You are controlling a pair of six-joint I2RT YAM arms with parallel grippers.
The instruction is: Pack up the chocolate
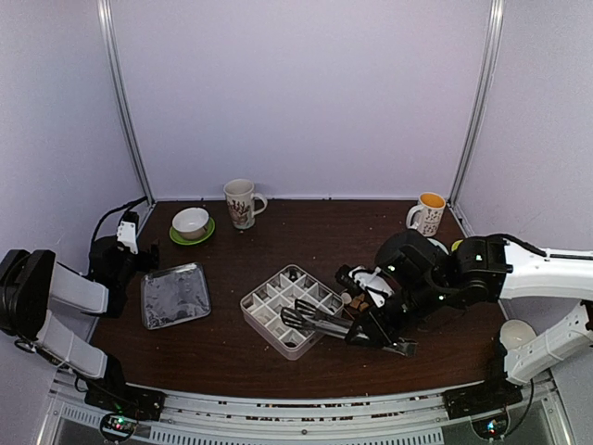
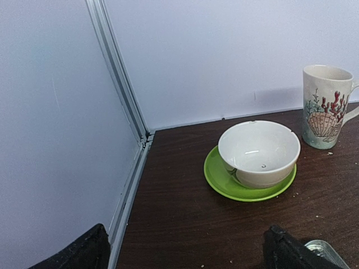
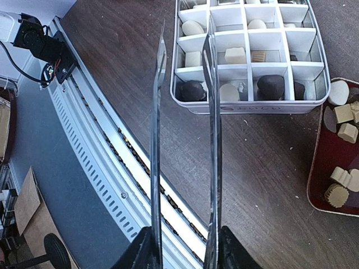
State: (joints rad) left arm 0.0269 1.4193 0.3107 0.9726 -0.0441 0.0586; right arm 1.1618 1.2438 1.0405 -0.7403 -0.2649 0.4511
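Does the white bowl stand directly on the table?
No, the white bowl stands on a green saucer, which lies on the table.

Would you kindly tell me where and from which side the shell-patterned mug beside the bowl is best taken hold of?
Probably its rim, from straight above: the shell-patterned mug stands upright with its mouth open, so one finger can go inside and one outside. Choose the near wall, clear of the handle on one side and the bowl on the other.

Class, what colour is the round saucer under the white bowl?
Lime green saucer, clearest in the left wrist view.
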